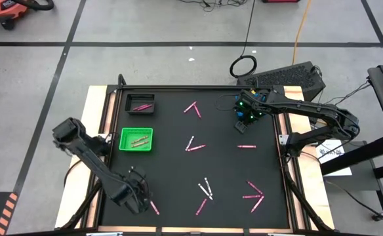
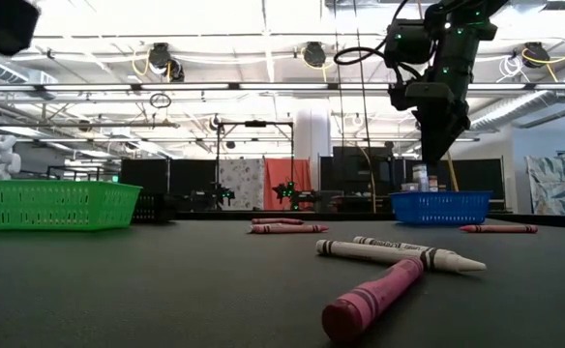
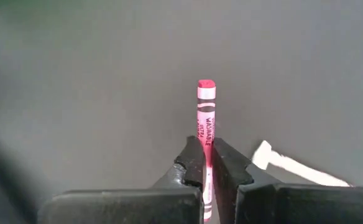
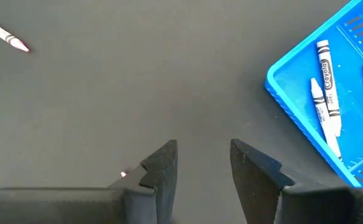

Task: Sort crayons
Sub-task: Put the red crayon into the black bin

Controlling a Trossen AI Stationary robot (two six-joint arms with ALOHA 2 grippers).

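Note:
My left gripper (image 1: 142,196) hangs over the black mat's near left part, shut on a pink crayon (image 3: 206,112) that juts from it toward the near edge (image 1: 154,208). My right gripper (image 4: 203,162) stands open with nothing between its fingers, above the mat beside the blue tray (image 4: 293,81), which holds white crayons (image 4: 327,74). In the low view it hangs over that tray (image 2: 440,206). Loose pink crayons (image 1: 252,193) and white crayons (image 1: 206,190) lie flat on the mat. My left gripper pinches the pink crayon between its two fingers, on the wrapped shaft (image 3: 205,138). The fingers come from above, pointing down, and lie on either side of the crayon. Its flat end (image 3: 206,84) sticks out beyond the fingertips. It lies about level and seems to rest on the mat.
A green tray (image 1: 136,139) with a few crayons and a dark tray (image 1: 140,103) with pink crayons stand at the mat's left. More pink crayons lie at the far middle (image 1: 193,108), centre (image 1: 193,144) and right (image 1: 246,146). A pale stick (image 3: 293,168) lies near the left gripper.

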